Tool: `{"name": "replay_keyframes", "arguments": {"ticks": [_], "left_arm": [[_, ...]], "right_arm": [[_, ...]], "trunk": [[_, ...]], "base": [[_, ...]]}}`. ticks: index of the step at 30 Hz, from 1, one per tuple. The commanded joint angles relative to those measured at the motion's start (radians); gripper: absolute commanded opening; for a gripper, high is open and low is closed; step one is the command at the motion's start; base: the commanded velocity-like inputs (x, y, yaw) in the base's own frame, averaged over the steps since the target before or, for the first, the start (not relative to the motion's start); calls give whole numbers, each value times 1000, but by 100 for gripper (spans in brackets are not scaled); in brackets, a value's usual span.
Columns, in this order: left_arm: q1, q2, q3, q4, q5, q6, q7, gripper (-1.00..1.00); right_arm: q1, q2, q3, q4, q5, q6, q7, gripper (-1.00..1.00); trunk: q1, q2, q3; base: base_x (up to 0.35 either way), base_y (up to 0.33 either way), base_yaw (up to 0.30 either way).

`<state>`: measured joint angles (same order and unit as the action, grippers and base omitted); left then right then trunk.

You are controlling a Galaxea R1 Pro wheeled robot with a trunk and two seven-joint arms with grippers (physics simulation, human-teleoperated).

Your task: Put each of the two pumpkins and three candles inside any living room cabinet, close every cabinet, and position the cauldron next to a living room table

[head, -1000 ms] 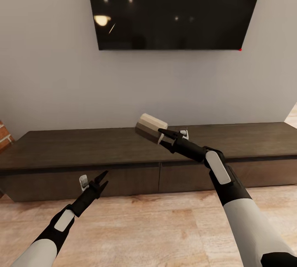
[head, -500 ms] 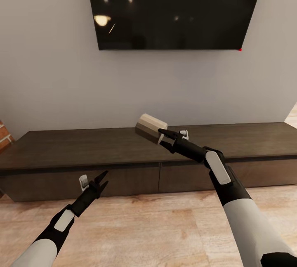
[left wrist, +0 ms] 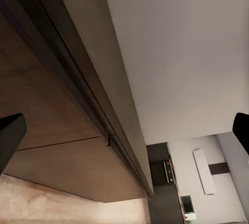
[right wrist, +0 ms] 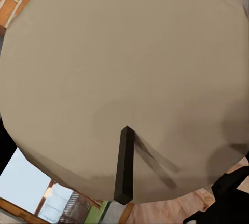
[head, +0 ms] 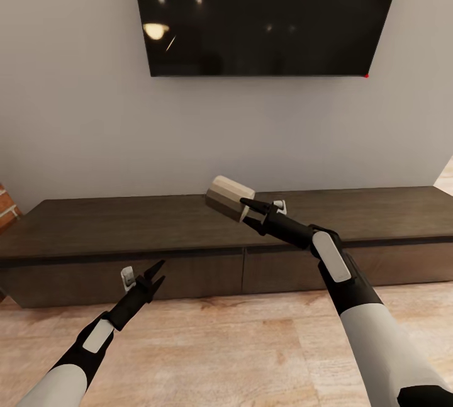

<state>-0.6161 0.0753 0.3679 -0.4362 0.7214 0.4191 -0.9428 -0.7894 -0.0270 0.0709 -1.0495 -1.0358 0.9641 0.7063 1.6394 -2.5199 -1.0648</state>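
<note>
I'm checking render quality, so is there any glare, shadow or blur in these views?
Head view: ceiling lights reflect as bright spots on the dark TV screen. Right wrist view: the wick casts a soft shadow across the candle top. Left wrist view: the cabinet looks soft.

TV (head: 267,11): black, wall-mounted, top centre | wall (head: 75,124): pale grey | floor (head: 220,356): light wood, bottom | brick (head: 6,206): left edge

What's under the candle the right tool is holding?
The closed TV cabinet top, bare dark wood, lies under the candle in the right tool. The drawer interiors are hidden.
</note>
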Motion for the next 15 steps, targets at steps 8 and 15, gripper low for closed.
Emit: {"name": "replay_keyframes", "arguments": {"ticks": [8, 15], "left_arm": [[-1, 1, 2, 1, 4, 10, -2, 100], [0, 2, 2, 1, 4, 10, -6, 100]], "right_arm": [[3, -2, 1, 3, 0, 5, 2, -100], [5, -2, 1, 3, 0, 5, 2, -100]], "trunk": [[0, 0, -1], [0, 0, -1]], "base": [[0, 0, 0], [0, 0, 0]]}}
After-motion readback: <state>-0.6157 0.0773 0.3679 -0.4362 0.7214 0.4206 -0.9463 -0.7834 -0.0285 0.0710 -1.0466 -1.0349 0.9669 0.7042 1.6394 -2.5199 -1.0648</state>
